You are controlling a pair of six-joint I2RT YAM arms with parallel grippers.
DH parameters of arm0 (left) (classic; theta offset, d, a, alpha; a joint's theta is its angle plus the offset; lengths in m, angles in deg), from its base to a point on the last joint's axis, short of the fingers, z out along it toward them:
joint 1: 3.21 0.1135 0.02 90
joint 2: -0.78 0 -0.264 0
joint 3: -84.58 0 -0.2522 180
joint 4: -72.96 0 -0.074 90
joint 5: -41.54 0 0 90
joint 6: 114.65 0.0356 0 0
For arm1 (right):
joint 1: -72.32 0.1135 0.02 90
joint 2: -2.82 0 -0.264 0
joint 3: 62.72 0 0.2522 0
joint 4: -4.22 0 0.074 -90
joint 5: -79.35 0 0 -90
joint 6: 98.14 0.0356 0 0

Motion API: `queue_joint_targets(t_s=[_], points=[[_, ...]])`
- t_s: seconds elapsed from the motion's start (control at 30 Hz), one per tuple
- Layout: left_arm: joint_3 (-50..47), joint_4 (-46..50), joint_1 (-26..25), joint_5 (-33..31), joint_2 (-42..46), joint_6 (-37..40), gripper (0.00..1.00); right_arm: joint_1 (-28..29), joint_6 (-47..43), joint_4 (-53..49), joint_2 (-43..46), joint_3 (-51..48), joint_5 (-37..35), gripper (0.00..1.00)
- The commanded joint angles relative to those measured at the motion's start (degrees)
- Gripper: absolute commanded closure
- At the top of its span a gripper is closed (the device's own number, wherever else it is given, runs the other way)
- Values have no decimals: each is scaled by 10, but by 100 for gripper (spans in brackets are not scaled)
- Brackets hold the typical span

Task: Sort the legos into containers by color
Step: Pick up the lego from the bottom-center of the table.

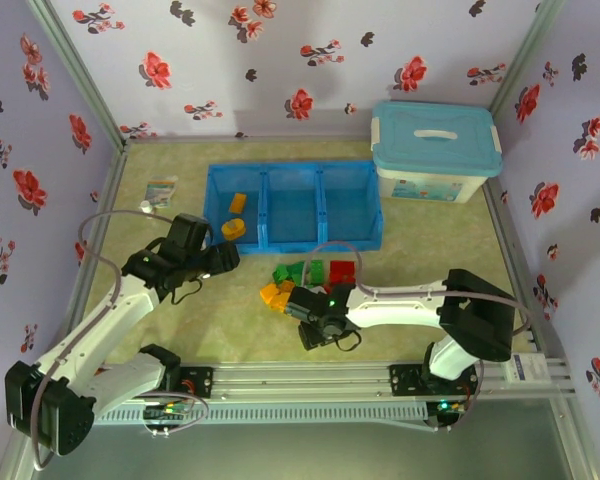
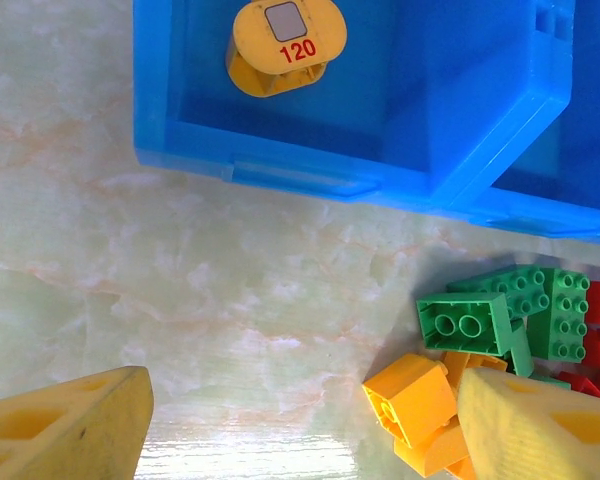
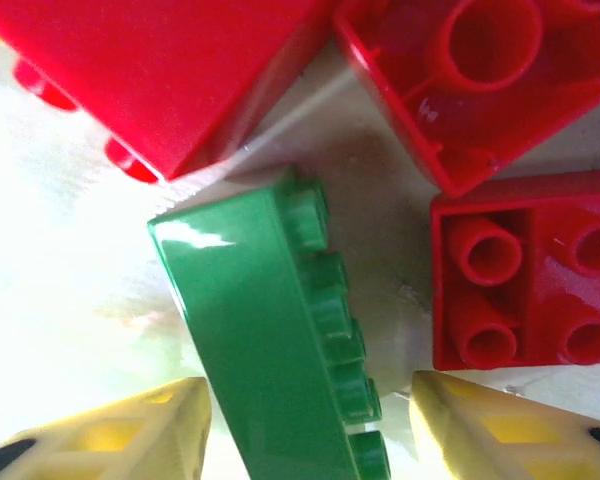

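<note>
Straddling a green brick [image 3: 270, 330] with jaws spread, the right gripper [image 3: 310, 425] is sitting low in the brick pile [image 1: 315, 280], red ones [image 3: 180, 70] crowding close; I'd say it is needing a centred pinch across the long sides. The left gripper [image 2: 300, 420] is hanging spread, empty, beside the blue tray [image 1: 300, 246] holding yellow pieces [image 1: 233, 228].

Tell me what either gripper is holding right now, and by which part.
Nothing is held. The left gripper hangs open; the right gripper straddles a green brick across its long sides, not clamped.
</note>
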Motion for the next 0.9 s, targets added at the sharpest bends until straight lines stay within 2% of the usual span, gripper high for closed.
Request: queue_joint_targets(t_s=[0.0, 0.2, 0.33, 0.57, 0.67, 0.87], points=[[-9, 7, -4, -14, 12, -9, 20, 7, 14, 1, -12, 18, -20, 51], [-10, 13, -4, -23, 18, -7, 21, 14, 7, -14, -12, 32, -24, 68], [-13, 14, -4, -24, 22, -7, 21, 25, -1, -53, -1, 54, -40, 75], [-21, 7, -4, -24, 45, -3, 22, 24, -37, -131, 34, 134, -103, 79], [-19, 12, -4, -23, 53, -1, 22, 0, -79, -158, 31, 187, -118, 79], [-18, 21, -10, -22, 59, -2, 22, -96, -176, -173, -6, 298, -112, 78]])
